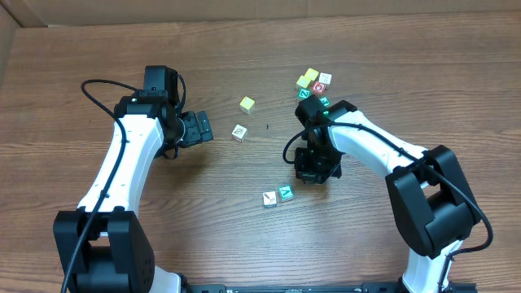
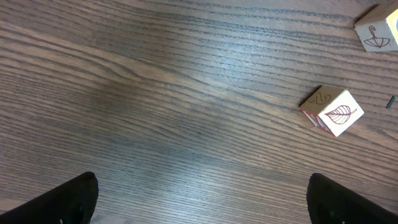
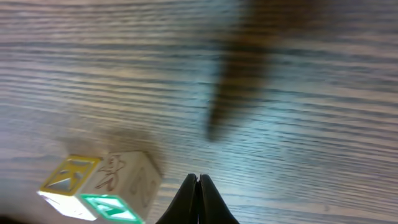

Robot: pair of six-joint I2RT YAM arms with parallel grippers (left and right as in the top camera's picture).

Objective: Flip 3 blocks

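1. The right gripper point(image 3: 198, 186) has its two fingers pressed flat together with nothing between them. It hangs over bare table point(image 1: 212, 232) and touches no block.
2. Near it, on the side closer to the robot's base, two of the task's blocks sit side by side: a white-faced block point(image 1: 269, 198) and a teal block point(image 1: 286, 193). Closed tips probably suit nudging or tipping a cube over better than pinching it.
3. The left gripper point(image 1: 199, 128) is spread as wide as it goes and is empty, with one finger at each bottom corner of its wrist view.
4. Ahead of it lies the third task block, the leaf block point(image 2: 333, 111), flat on the wood. It sits off to the right of the open jaws, not between them. The wide spread leaves room to close around it.
5. A yellow cube point(image 1: 247, 104) lies just beyond the leaf block. A cluster of cubes point(image 1: 313, 85) sits at the far side, apart from the work.
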